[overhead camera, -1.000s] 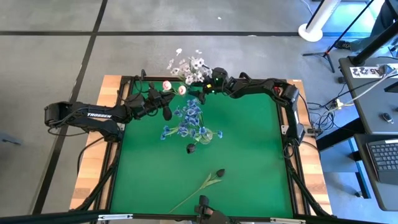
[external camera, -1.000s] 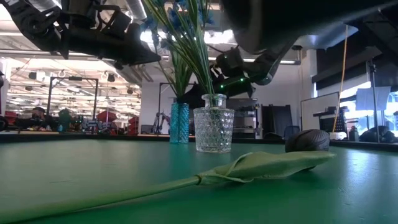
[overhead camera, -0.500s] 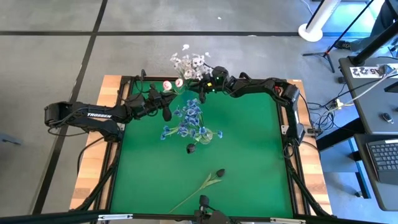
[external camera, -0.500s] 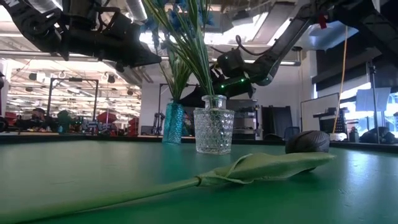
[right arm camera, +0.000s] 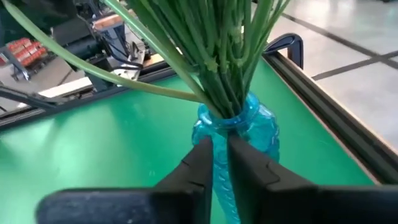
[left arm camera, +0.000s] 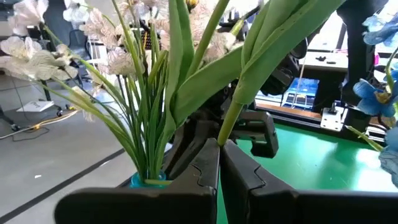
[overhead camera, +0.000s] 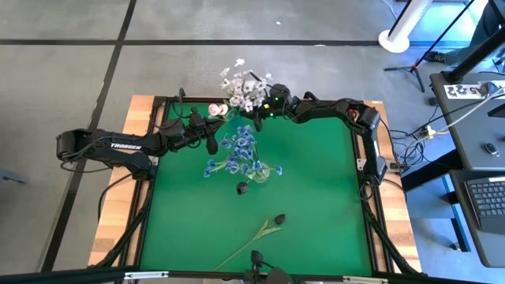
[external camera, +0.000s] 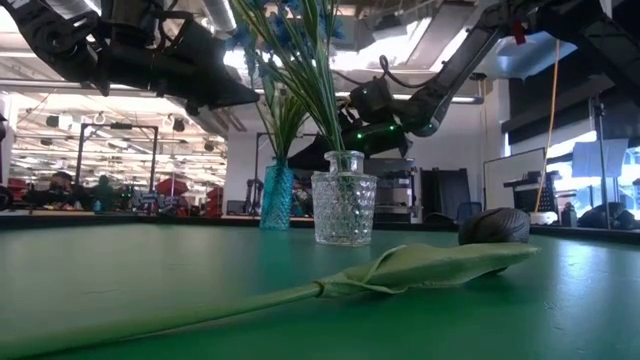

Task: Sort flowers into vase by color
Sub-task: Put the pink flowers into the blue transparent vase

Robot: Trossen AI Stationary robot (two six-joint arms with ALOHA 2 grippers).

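A blue vase [right arm camera: 239,134] stands at the table's far edge with white sprays [overhead camera: 245,85] in it, leaning a little [external camera: 277,198]. My left gripper [left arm camera: 219,149] is just left of it, shut on a pink tulip's green stalk; pink heads [overhead camera: 218,110] show beside the white sprays. My right gripper [right arm camera: 219,152] comes from the right, its fingers nearly together against the vase. A clear glass vase [external camera: 344,197] mid-table holds blue sprays [overhead camera: 241,150]. A near-black tulip [overhead camera: 278,219] lies flat on the mat near the front. My left gripper pinches the tulip's stalk [left arm camera: 222,134] between its two fingertips, low on the stalk, under the leaves. The stalk rises slanting away from the fingers, clear of the table. My right gripper's fingertips [right arm camera: 200,152] meet the blue vase's side just under its neck [right arm camera: 208,127], coming level from the table's right. Whether they pinch anything, I cannot tell. The vase stands on the mat, slightly tilted.
A dark tulip head [overhead camera: 242,188] shows beside the glass vase. The black frame rail [right arm camera: 323,106] runs along the mat's edge close behind the blue vase. Open green mat [overhead camera: 316,189] lies to the right and front.
The blue vase has tipped a little and shifted slightly at its place on the far edge. Its white sprays have swung toward the table's right. The pink tulip heads have drawn closer together. A large dark thing near the camera has left the low view's top.
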